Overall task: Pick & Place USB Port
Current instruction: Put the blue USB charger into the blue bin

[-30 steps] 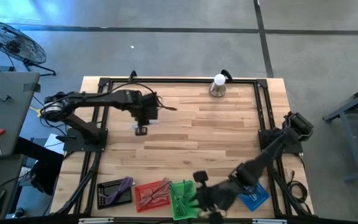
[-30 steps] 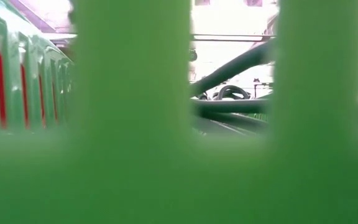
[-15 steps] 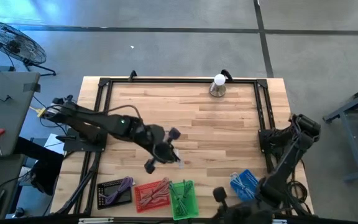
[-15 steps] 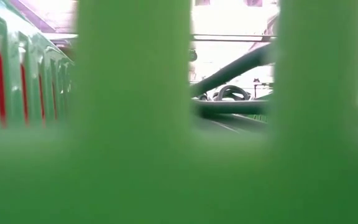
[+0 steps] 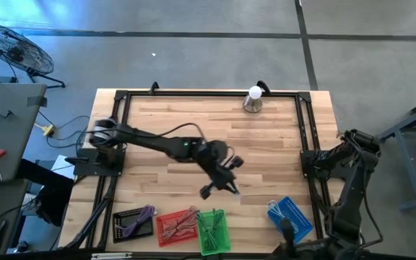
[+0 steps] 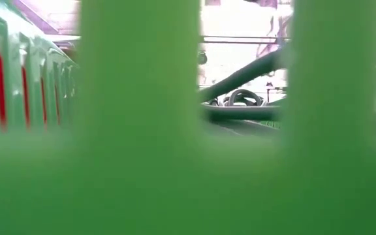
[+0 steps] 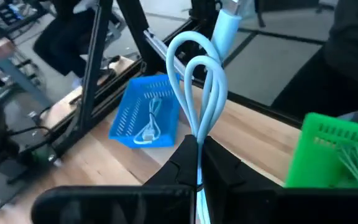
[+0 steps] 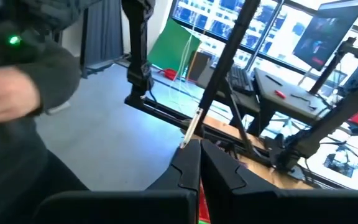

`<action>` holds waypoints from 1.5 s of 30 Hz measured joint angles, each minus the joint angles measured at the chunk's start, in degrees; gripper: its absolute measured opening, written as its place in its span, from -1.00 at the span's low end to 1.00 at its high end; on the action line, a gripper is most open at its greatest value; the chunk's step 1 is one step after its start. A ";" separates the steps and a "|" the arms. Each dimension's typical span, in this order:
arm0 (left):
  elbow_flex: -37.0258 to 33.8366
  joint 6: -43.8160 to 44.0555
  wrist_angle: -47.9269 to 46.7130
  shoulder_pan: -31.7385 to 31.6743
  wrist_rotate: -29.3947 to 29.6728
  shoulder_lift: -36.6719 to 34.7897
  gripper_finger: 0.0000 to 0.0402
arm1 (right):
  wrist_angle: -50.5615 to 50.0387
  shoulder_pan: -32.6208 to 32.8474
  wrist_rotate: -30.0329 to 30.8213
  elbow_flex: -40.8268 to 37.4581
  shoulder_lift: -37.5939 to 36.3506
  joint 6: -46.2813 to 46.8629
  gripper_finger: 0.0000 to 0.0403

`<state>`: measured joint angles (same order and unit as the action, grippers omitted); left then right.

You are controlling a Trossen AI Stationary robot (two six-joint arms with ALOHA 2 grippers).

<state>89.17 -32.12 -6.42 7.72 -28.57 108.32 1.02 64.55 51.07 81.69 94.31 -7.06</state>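
My left gripper (image 5: 221, 185) is over the middle of the table, toward its near edge, shut on a light blue USB cable (image 7: 197, 81). The cable's loops and its connector (image 7: 225, 25) stand beyond the fingertips. The blue basket (image 7: 145, 112) lies past it with another pale cable inside. My right gripper (image 8: 199, 152) is shut and is by the table's near right corner (image 5: 286, 230), facing the room. A thin pale sliver (image 8: 191, 127) shows at its tips; I cannot tell whether it is held. My left gripper pinches the light blue cable between its two fingers at the gathered base of the loops (image 7: 198, 140), several strands together. The cable is lifted clear of the table, its loops sticking out past the fingertips and a strand running back between the fingers (image 7: 199, 199).
Black (image 5: 133, 222), red (image 5: 179, 225) and green (image 5: 211, 230) baskets line the near edge, with the blue basket (image 5: 292, 219) to their right. The green basket blocks the low view (image 6: 142, 130). A white-topped object (image 5: 253, 99) stands at the far edge. A person (image 8: 17, 81) is at the table's near side.
My left gripper has swept from the table's far left part toward the near right, toward the blue basket, carrying the cable. My right arm has drawn back from over the green basket toward the table's near right corner.
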 joint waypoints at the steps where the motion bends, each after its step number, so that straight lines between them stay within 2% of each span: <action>1: 2.18 0.05 -0.23 -0.38 -1.06 1.67 -1.00 | -0.09 -0.09 0.07 0.00 -0.03 0.00 -0.99; 6: 15.52 0.22 -3.78 -1.27 -7.96 11.60 -1.00 | -1.15 0.20 1.83 0.00 -0.53 -1.52 -1.00; 12: 28.62 -1.86 -9.26 -1.33 -11.62 20.97 -1.00 | -0.75 0.80 3.35 0.00 -2.17 -7.17 -1.00; 18: 32.82 -2.16 -8.65 -1.35 -11.75 25.97 -1.00 | 0.38 1.61 4.04 0.00 -4.82 -14.78 -1.00; 22: 33.17 -3.73 -7.22 -1.35 -11.12 26.79 -1.00 | -0.10 1.44 3.97 0.00 -5.93 -14.51 -0.99; 25: 33.02 -3.69 -8.52 -1.35 -10.93 27.22 -1.00 | -2.14 0.54 4.42 0.00 -6.02 -11.23 -1.00; 27: 32.95 -3.69 -9.95 -1.35 -9.66 27.12 -1.00 | -5.17 -0.03 6.75 0.00 -6.00 -7.57 -0.99; 32: 32.90 -6.68 -20.27 -0.13 -3.89 22.16 -1.00 | -17.86 -0.54 20.87 0.00 -5.95 5.89 -1.00; 35: 33.00 -8.00 -24.05 1.20 -2.14 18.54 -1.00 | -23.59 -0.52 26.15 0.00 -5.95 11.86 -0.99; 38: 33.00 -8.06 -26.30 2.52 -2.05 16.48 -1.00 | -26.86 -0.54 25.74 0.00 -5.95 16.15 -0.98; 45: 32.95 -8.11 -30.33 5.59 0.79 13.04 -1.00 | -36.33 -2.82 17.72 0.00 -5.93 32.43 -0.93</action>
<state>122.13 -40.23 -36.75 13.31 -27.78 121.37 -35.32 61.73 68.79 81.69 88.38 25.37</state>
